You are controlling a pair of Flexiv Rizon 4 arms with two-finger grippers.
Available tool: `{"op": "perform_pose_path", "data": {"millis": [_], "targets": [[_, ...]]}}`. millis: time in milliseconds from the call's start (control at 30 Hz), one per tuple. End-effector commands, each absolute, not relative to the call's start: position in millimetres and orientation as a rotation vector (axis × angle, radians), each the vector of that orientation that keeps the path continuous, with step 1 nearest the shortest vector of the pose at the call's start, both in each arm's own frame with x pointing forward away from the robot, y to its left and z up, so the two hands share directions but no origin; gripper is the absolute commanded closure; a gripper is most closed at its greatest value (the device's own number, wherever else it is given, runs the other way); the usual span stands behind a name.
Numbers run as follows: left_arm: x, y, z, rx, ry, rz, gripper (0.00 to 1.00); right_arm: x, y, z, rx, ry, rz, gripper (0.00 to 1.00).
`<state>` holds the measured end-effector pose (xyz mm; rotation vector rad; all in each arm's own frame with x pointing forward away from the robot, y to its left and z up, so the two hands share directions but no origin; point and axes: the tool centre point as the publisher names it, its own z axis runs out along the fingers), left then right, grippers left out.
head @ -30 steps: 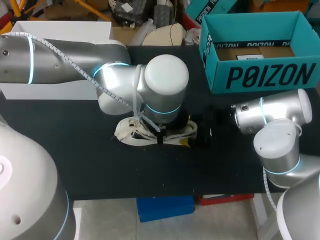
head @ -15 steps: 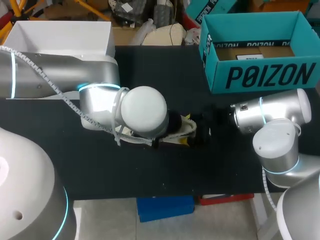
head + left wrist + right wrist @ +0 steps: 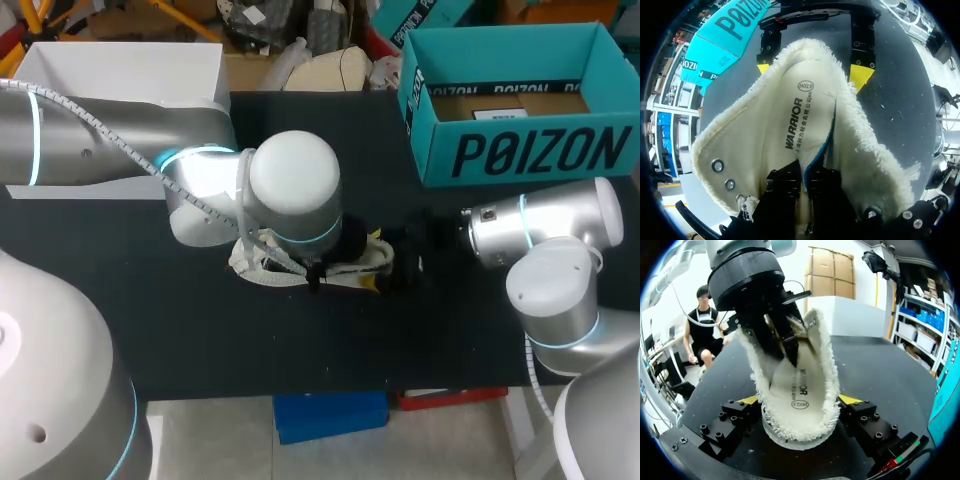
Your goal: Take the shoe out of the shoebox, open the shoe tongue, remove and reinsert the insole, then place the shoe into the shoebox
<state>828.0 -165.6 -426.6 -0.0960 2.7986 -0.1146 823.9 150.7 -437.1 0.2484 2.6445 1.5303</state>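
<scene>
The black table [image 3: 200, 330] carries a teal cardboard shoebox [image 3: 520, 150], open-topped, at its far right. A white open box [image 3: 120, 70] sits by its far-left corner. Nearer, at the middle, the cream fleece-lined shoe [image 3: 372, 262] lies on the table. Its long axis runs left to right, heel to the right and toe to the left, hidden under the left arm [image 3: 200, 160]. Its smooth cream insole [image 3: 805, 115] is lifted along one side edge. The right gripper [image 3: 799, 401] clasps the heel from both sides, fingers wide. The left gripper [image 3: 804, 177], narrow, pinches the insole's blue-backed edge from above.
</scene>
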Motion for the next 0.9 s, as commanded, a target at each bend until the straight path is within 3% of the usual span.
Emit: {"op": "perform_pose_path", "data": {"millis": [33, 533, 900], "targets": [[843, -160, -424, -0.075, 3.017, -0.253, 1.0, 824, 151, -440, 0.248, 2.647, 1.529, 1.0], [817, -168, -377, 0.075, 3.192, -0.525, 1.0, 824, 151, -440, 0.248, 2.647, 1.529, 1.0], [806, -184, -395, 0.167, 3.131, -0.353, 1.0, 824, 151, -440, 0.248, 2.647, 1.529, 1.0]]}}
